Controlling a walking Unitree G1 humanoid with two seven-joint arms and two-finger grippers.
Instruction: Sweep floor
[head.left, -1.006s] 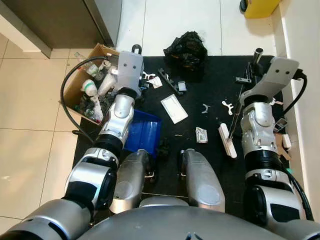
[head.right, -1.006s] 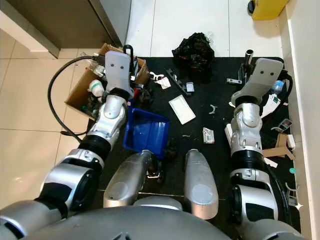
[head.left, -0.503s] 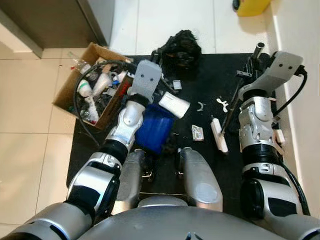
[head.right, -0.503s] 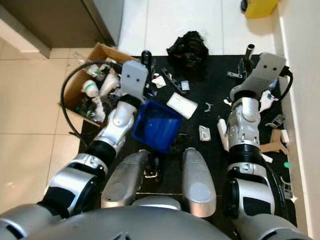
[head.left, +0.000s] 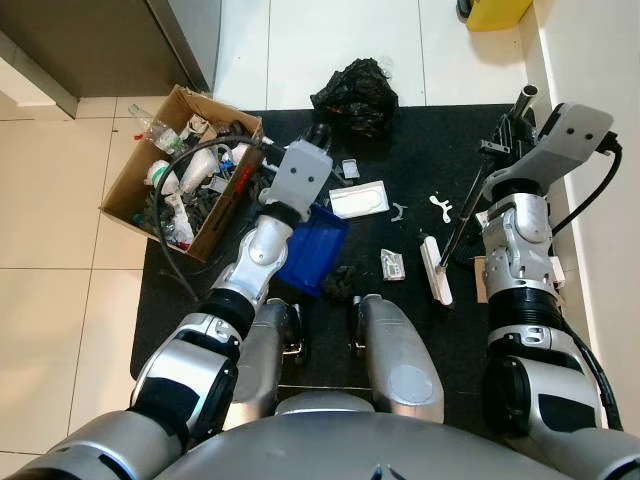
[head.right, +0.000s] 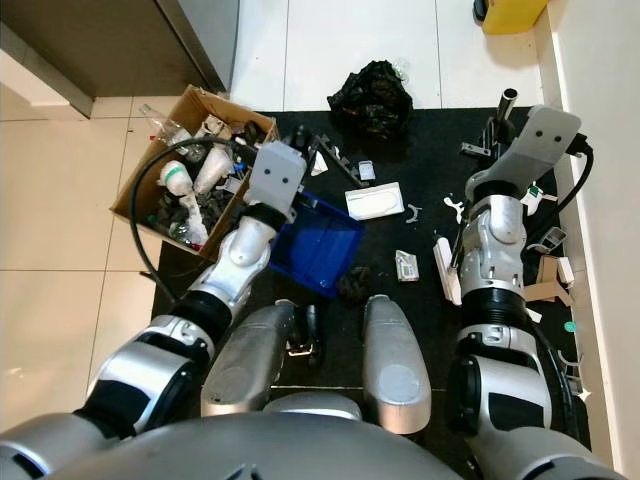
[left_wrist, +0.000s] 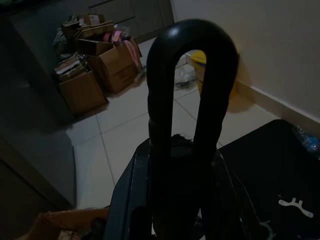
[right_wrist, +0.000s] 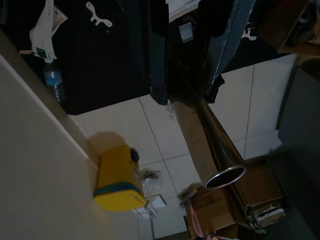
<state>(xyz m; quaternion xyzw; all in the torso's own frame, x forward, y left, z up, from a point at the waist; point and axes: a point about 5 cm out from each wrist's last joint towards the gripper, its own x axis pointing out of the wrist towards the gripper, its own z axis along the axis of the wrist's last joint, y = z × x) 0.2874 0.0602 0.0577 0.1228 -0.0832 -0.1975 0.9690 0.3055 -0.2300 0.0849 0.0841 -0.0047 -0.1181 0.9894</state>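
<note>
My left gripper (head.left: 316, 140) is shut on the black loop handle (left_wrist: 190, 75) of a blue dustpan (head.left: 312, 250), which lies tilted on the black mat (head.left: 420, 140) by my left leg. My right gripper (head.left: 507, 140) is shut on the broom's metal pole (right_wrist: 215, 145). The white broom head (head.left: 436, 272) rests on the mat near my right leg. Scattered over the mat are a flat white packet (head.left: 360, 198) just beyond the dustpan, a small packet (head.left: 392, 265), white plastic bits (head.left: 440, 207) and a dark clump (head.left: 345, 282).
A crumpled black bag (head.left: 352, 95) sits at the mat's far edge. A cardboard box (head.left: 180, 170) full of trash stands on the left, with a black cable looping past it. A wall runs along the right, with a yellow container (head.left: 495, 12) by it. A dark cabinet (head.left: 100, 40) is far left.
My left arm has swung the dustpan to the right and turned it toward the white packet, which has rotated. The broom head has shifted slightly left. The camera also moved.
</note>
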